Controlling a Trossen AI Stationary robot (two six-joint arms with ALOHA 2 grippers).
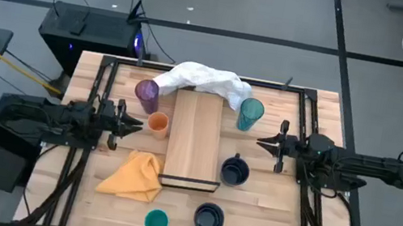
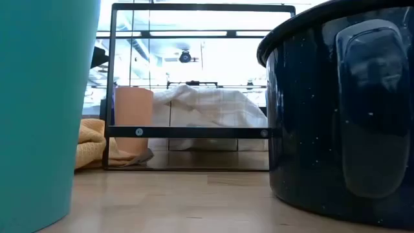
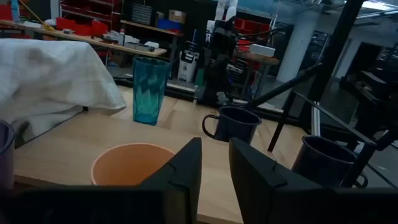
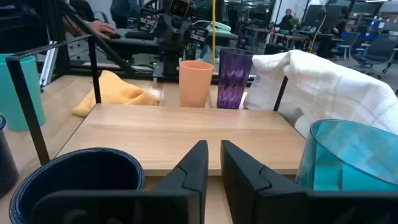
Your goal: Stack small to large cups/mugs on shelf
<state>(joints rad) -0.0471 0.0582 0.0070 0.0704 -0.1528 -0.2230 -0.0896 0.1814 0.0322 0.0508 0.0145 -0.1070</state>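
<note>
Cups sitting round the shelf, both tools waiting at the sides

Left tool (image 1: 134,125) is hovering at the counter's (image 1: 265,222) left side, fingers (image 3: 180,168) nearly together w/ only a slim gap, gripping nothing. Just beside its tip the orange cup (image 1: 158,125) is standing upright, and a bit farther back the purple tumbler (image 1: 146,94) is standing too, both on the counter just left of the shelf (image 1: 194,141). Yellow cloth (image 1: 135,176) is lying crumpled nearer the front, left of the shelf's dark-rimmed end. Short teal cup (image 1: 156,221) is sitting near the front edge, well apart from the shelf.

Shelf is lying lengthwise in the counter's middle, top bare, dark metal rim at the near end. White cloth (image 1: 200,79) is bunching over its far end.

Navy mug (image 1: 208,218) is standing in front of the shelf, near the front edge, handle pointing toward the front. Second navy mug (image 1: 234,170) is sitting just right of the shelf's rimmed end. Teal tumbler (image 1: 250,114) is standing upright right of the shelf's far part, beside the white cloth.

Right tool (image 1: 263,144) is hovering at the right side, pointing toward the shelf, between teal tumbler and second navy mug; fingers (image 4: 193,165) close together w/ a narrow gap, empty.
</note>
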